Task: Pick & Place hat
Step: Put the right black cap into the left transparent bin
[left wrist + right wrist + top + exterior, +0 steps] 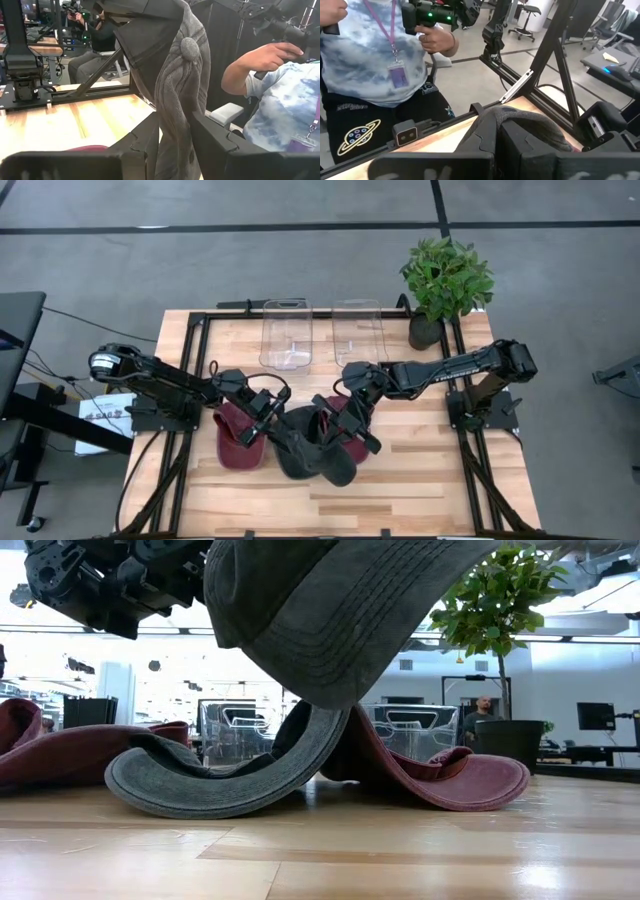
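A grey cap (305, 442) is being held up off the table between both arms. Its crown fabric is being pinched by the left gripper (262, 420), partly closed, while the opposite edge is being clamped by the right gripper (350, 423), fully clenched. A maroon cap (234, 438) is lying underneath, towards the left. The clear bins (287, 332) are waiting directly behind.

Wooden table (420, 480) (hats (238, 442), bins (285, 335), plant (445, 280))
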You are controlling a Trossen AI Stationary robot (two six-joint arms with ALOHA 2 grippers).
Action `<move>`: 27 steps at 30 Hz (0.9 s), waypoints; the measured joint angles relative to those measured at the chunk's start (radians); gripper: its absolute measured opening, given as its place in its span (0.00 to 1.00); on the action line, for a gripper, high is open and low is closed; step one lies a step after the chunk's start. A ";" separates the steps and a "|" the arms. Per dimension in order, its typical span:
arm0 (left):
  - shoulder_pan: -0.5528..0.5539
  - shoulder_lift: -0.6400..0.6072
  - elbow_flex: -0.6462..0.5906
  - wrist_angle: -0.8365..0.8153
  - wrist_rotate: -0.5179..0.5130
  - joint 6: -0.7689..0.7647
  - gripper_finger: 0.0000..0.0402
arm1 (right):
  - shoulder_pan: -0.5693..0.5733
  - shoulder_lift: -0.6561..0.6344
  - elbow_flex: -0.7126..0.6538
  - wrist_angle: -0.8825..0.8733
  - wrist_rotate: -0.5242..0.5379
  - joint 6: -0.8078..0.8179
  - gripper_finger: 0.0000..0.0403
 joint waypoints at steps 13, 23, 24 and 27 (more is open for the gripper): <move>0.001 0.000 0.000 0.001 0.000 0.003 0.27 | -0.022 0.000 0.000 0.024 0.000 -0.039 0.00; 0.001 0.000 0.000 0.009 0.000 0.034 0.27 | -0.053 0.000 0.000 0.021 -0.001 -0.039 0.00; 0.001 0.000 0.000 0.010 0.000 0.044 0.27 | -0.053 0.000 0.000 0.013 -0.001 -0.039 0.00; 0.000 0.000 0.000 0.015 0.000 0.083 0.26 | -0.052 0.000 0.000 -0.005 -0.001 -0.039 0.00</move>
